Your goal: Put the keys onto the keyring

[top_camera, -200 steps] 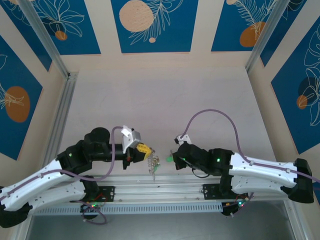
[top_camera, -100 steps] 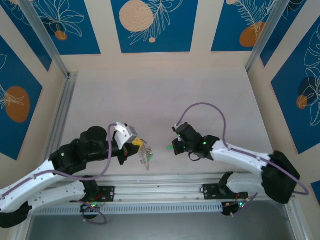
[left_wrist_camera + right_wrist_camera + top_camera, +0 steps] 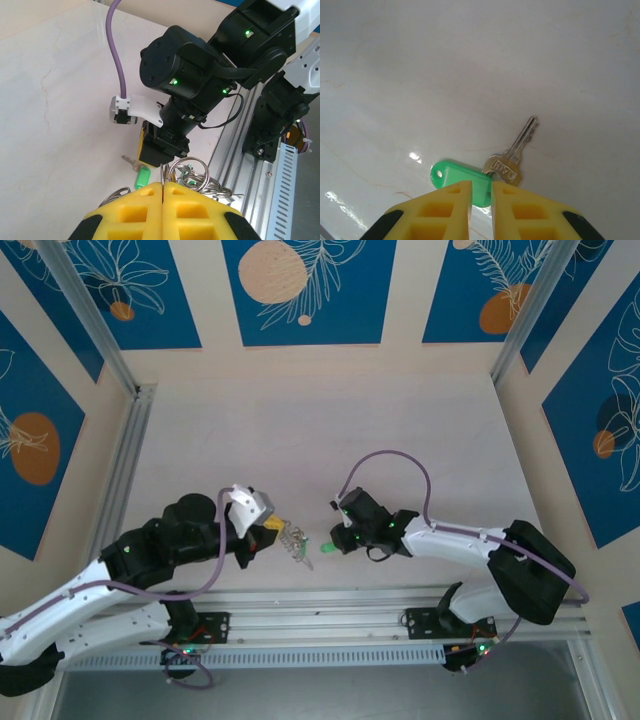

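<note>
meanwhile, near the front edge of the table (image 3: 470,60), the right gripper (image 3: 481,189) hangs over a key (image 3: 514,152), its yellow fingers parted by a narrow slit. the key's green tag (image 3: 456,176) lies flat on the table directly under that slit and runs beneath both fingertips; whether they touch it cannot be told. the silver blade points away from the jaws, up and to the right in the right wrist view. just beside it, the left gripper (image 3: 163,186) has its jaws pressed together on the keyring (image 3: 196,178), whose wire loops spill out to the right of the fingertips. the ring reads as a bundle of thin, pale, overlapping coils. the tag is a bright oval with a small hole at its outer end, and the key's head carries stamped letters too small to read. from overhead, ring and tag sit near each other but apart, between the two grippers. the tag's near edge is hidden behind the right fingers, and part of the ring is hidden behind the left ones.
</note>
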Robot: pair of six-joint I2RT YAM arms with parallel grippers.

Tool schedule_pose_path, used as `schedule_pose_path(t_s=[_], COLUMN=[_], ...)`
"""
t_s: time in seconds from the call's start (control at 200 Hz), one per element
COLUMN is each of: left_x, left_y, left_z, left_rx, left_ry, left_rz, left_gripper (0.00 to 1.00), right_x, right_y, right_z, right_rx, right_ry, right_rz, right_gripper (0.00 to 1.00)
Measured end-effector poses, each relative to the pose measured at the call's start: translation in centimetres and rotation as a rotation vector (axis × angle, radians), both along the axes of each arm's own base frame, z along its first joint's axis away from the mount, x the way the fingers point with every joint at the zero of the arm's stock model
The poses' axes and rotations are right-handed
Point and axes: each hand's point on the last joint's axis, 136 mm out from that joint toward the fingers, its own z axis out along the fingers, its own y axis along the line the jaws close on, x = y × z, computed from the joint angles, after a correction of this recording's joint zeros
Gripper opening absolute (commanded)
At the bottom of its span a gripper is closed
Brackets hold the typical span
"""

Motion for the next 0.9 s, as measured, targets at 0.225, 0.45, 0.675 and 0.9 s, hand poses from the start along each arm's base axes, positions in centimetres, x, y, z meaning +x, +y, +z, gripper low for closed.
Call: schedule_pose_path(t_s=[0.225,0.45,0.675,0.9], left_x=[-0.1,0.2,0.4,0.4], left_y=[0.3,0.5,0.4,0.5], left_z=[-0.1,-0.5,-1.8,-1.8], left_rx=[-0.004,-0.002,0.026,0.025], left_ry=[-0.001,0.008,0.026,0.029], left_rz=[0.004,0.019,0.023,0.028], left_gripper=[0.0,0.0,0.0,0.0], right_x=[-0.6,-1.3,-1.7,-1.9], right_y=[-0.3,-1.2,-1.4,-1.3], right_z=[0.8,-0.6,-2.4,-3.6], right_rx=[0.01,-0.021,-0.033,-0.041], right_ry=[-0.005,0.054,0.146,0.192], right_rz=[0.002,-0.017,-0.039,-0.04], right_gripper=[0.3,0.3,0.29,0.27])
